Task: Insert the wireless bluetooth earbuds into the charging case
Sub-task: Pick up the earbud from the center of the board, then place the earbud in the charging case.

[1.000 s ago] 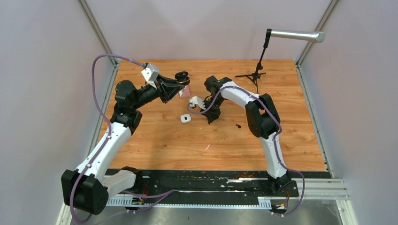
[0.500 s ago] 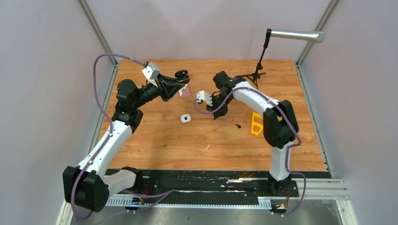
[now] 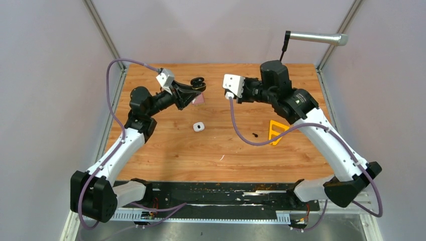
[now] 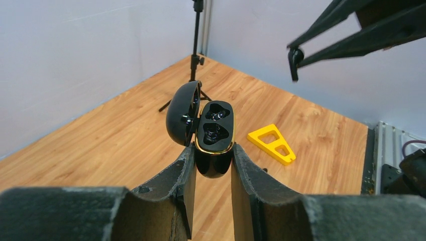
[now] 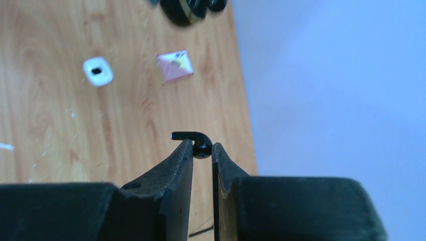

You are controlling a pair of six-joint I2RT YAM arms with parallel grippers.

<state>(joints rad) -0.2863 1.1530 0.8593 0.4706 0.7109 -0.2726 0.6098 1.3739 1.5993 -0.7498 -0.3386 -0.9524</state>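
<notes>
Two claws hang mid-air: the left gripper clamps the open black case, and the right gripper pinches a black earbud, stem sticking sideways, near the case. Likely best: line the stem with a socket, lower slowly, then release.

Open air between left claw and right claw; yellow wedge below

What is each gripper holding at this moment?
Left gripper: closed on the open black charging case.
Right gripper: closed on a black earbud.

Bright, even light; soft shadows; right gripper foreground blurred.
</notes>
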